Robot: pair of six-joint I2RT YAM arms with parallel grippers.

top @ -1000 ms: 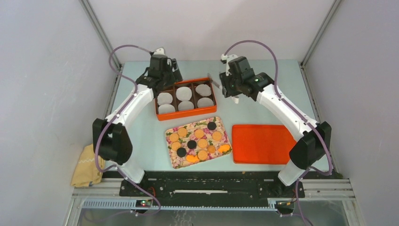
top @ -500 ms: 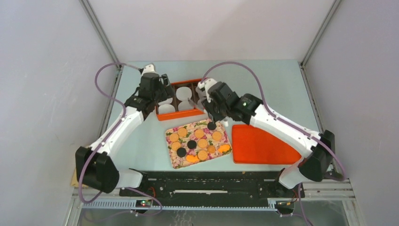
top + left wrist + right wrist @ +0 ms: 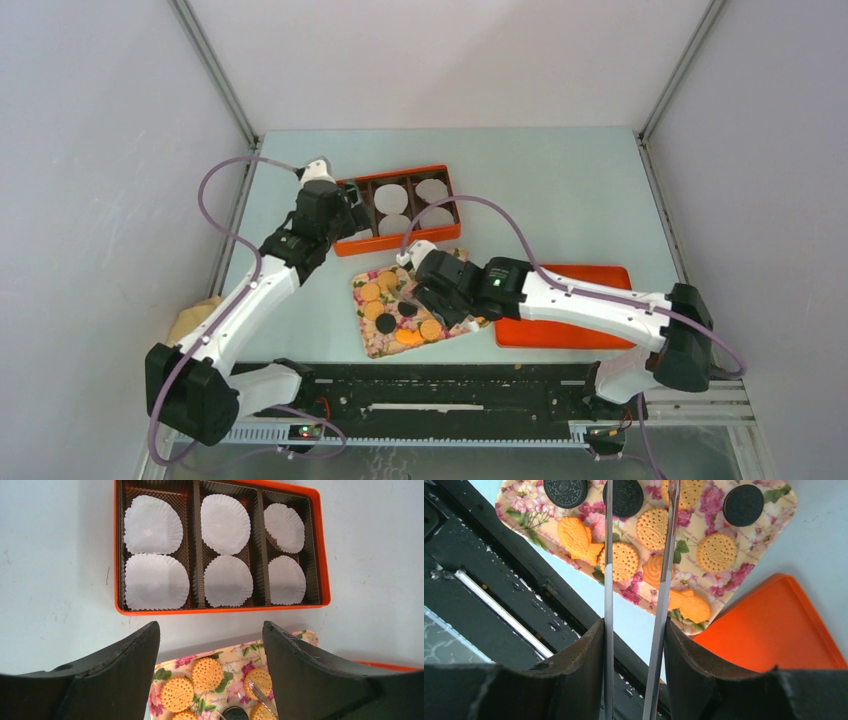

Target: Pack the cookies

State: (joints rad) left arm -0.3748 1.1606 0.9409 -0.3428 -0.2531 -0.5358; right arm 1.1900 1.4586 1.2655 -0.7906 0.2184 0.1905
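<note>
Wide-spread left fingers (image 3: pixel 115 680) hold nothing; right fingers (image 3: pixel 574 670) pinch tweezers (image 3: pixel 608 580), tips cut off over cookies (image 3: pixel 652 528).

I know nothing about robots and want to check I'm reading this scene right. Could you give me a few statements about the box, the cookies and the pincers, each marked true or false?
1. The orange box holds six white paper liners. True.
2. Some cookies already lie in the box. False: the liners are bare, and the cookies are on the floral tray.
3. The right pincer holds metal tongs. True.
4. The left pincer is clamped on a cookie. False: it is open and holds nothing.
5. Every cookie is round. False: a few are fish-shaped cookies.
</note>
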